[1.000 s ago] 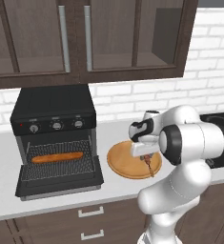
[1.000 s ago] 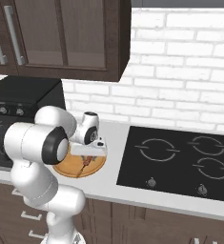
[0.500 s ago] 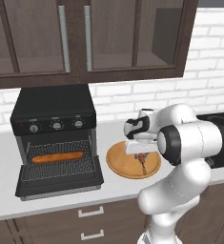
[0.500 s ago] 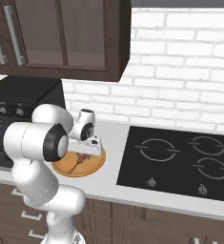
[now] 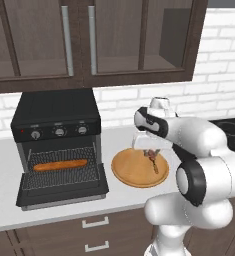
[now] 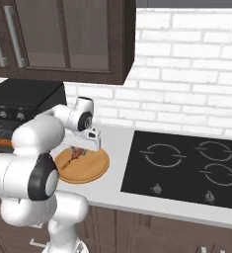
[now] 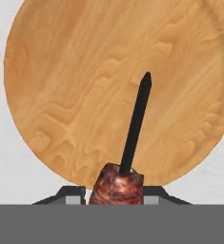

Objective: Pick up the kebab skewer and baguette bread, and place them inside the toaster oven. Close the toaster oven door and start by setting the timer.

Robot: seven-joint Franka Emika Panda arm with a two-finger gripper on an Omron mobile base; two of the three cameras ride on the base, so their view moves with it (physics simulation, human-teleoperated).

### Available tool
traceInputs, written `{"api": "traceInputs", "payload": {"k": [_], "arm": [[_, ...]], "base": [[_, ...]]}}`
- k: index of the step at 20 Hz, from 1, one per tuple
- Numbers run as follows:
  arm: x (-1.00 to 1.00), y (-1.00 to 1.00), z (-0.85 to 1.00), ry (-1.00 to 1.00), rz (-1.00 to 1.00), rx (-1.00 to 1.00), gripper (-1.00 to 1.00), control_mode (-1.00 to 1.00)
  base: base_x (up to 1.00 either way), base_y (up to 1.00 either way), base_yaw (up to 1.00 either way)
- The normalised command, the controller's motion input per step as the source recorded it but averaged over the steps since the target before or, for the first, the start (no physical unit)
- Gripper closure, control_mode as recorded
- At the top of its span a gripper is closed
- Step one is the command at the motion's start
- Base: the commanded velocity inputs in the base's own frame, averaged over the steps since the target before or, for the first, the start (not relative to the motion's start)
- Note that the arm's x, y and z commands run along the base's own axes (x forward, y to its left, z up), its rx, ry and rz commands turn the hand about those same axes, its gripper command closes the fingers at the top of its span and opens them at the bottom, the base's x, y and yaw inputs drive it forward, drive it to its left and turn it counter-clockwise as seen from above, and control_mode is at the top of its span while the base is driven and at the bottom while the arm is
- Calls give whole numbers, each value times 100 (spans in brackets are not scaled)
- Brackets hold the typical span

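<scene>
The kebab skewer (image 7: 135, 124) sits between my fingertips, with a reddish-brown meat chunk at the tips and its dark stick pointing out over the wooden plate (image 7: 61, 95). My gripper (image 5: 148, 150) is shut on the skewer (image 5: 153, 161) just above the plate (image 5: 129, 172). The black toaster oven (image 5: 56, 125) stands to the left with its door (image 5: 64, 192) dropped open. The baguette bread (image 5: 59, 165) lies on the wire rack inside. From the right side, the gripper (image 6: 80, 148) hangs over the plate (image 6: 90, 170).
Dark wall cabinets (image 5: 89, 40) hang above the counter. A black cooktop (image 6: 186, 163) lies to the right of the plate. Three knobs (image 5: 59, 132) run along the oven front. White brick wall lies behind.
The hand has shifted slightly left and up over the plate, and the skewer has moved with it. The oven, door and baguette are unchanged.
</scene>
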Motion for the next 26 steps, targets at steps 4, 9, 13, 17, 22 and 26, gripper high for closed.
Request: {"api": "traceInputs", "payload": {"k": [4, 9, 13, 17, 22, 26], "arm": [[-64, 62, 54, 0, -14, 0, 100, -100], [-46, 37, 54, 0, -33, 9, 100, -100], [-52, 56, 39, 0, -44, 8, 100, -100], [-59, 88, 4, 0, -54, 2, 100, -100], [-28, 85, 0, -2, -60, 1, 100, -100], [-7, 98, 0, -2, -54, 0, 100, -100]], "base": [[0, 0, 0], [0, 0, 0], [0, 0, 0], [0, 0, 0], [0, 0, 0], [0, 0, 0]]}}
